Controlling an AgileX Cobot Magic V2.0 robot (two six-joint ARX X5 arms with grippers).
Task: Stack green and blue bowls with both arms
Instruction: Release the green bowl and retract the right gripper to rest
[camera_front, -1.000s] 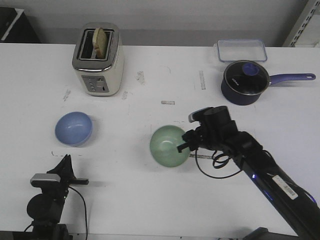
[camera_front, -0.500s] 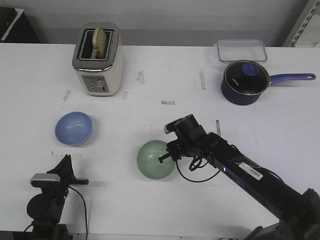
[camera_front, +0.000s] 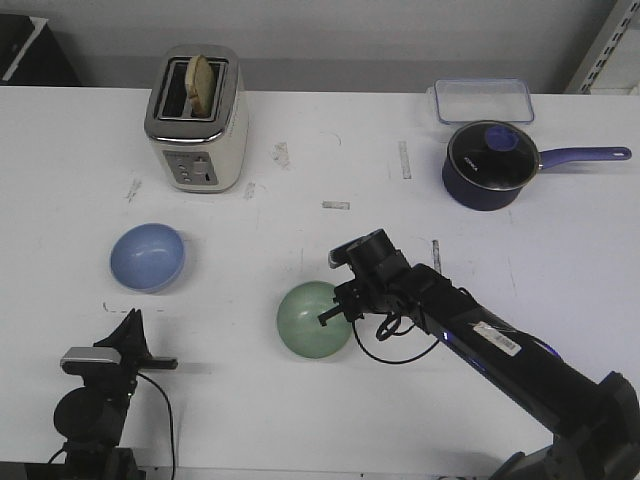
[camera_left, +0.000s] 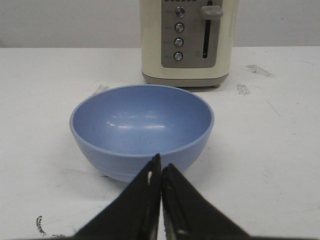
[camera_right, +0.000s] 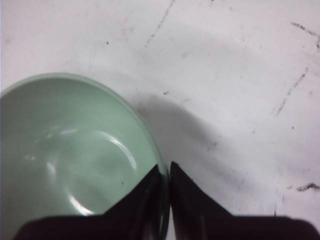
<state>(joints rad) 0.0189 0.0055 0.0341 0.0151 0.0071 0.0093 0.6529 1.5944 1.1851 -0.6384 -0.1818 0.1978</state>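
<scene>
The pale green bowl (camera_front: 313, 319) is at the table's middle front, and my right gripper (camera_front: 338, 311) is shut on its right rim; whether it rests on the table I cannot tell. In the right wrist view the green bowl (camera_right: 65, 155) has its rim pinched in the right gripper (camera_right: 165, 172), one finger inside and one outside. The blue bowl (camera_front: 147, 257) rests upright on the table's left side. My left gripper (camera_front: 131, 322) stays at the front left edge, shut and empty. The left wrist view has the left gripper (camera_left: 160, 167) just short of the blue bowl (camera_left: 142, 127).
A cream toaster (camera_front: 197, 119) with bread in a slot stands at the back left, behind the blue bowl. A dark blue lidded saucepan (camera_front: 488, 164) and a clear container (camera_front: 482, 100) sit at the back right. Black cable loops hang beside my right arm (camera_front: 480, 340).
My right gripper has carried the green bowl leftward and toward the front of the table, then held nearly still over the last half second. The left arm and blue bowl have not moved.
</scene>
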